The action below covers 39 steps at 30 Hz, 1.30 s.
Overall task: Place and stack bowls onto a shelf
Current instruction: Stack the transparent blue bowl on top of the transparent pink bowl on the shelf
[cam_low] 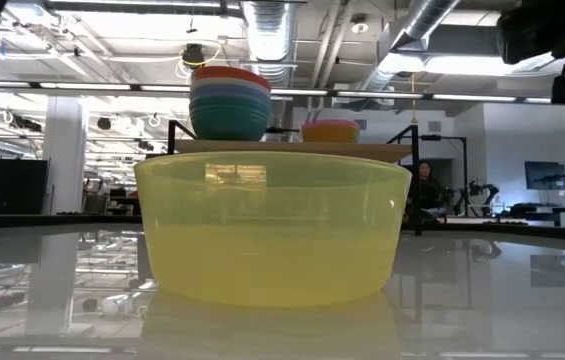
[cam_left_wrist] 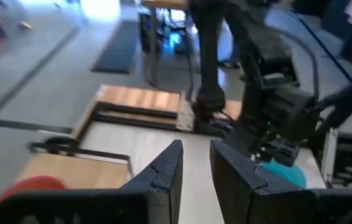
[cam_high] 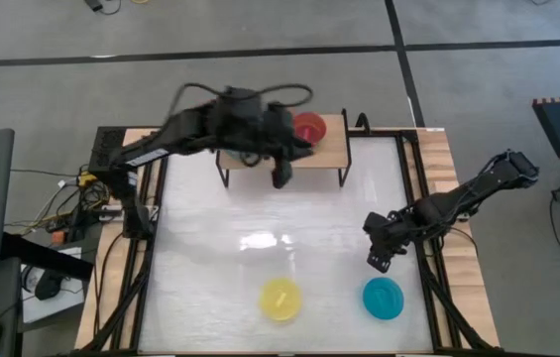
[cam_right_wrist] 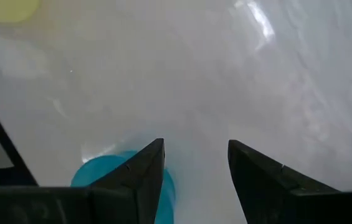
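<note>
So we've got six bowls up on the shelf [cam_high: 331, 151]: a tall stack [cam_low: 229, 103] and a shorter one [cam_low: 331, 130]. Left pincer [cam_high: 281, 177] hangs empty at the shelf's front edge, fingers slightly apart. Right pincer [cam_right_wrist: 194, 163] is partly open just beside the cyan bowl [cam_high: 383, 297], likely next; yellow bowl [cam_high: 280, 298] sits empty on the worktop [cam_high: 260, 228]

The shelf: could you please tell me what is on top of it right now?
On the shelf stand two bowl stacks: a taller one topped red, and a shorter one. From above, the left arm covers one.
</note>
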Available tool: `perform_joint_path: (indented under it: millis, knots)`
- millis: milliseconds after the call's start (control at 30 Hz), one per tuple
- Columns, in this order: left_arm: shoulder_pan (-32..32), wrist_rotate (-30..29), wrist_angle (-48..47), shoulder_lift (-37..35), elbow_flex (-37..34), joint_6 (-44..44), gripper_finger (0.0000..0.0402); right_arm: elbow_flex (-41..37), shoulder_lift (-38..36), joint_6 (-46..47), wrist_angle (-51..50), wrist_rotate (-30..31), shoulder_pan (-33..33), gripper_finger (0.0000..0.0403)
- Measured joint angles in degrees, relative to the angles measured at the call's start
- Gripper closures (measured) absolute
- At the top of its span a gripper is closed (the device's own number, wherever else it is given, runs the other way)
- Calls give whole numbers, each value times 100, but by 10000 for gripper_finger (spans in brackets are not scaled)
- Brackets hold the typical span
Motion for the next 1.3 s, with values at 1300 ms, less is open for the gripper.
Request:
perform_joint_path:
  millis: [1300]
  knots:
    - [-992,-1192,5148,-3215,-8071,-1502,279,-45,1489,-482,737,-629,1622,211]
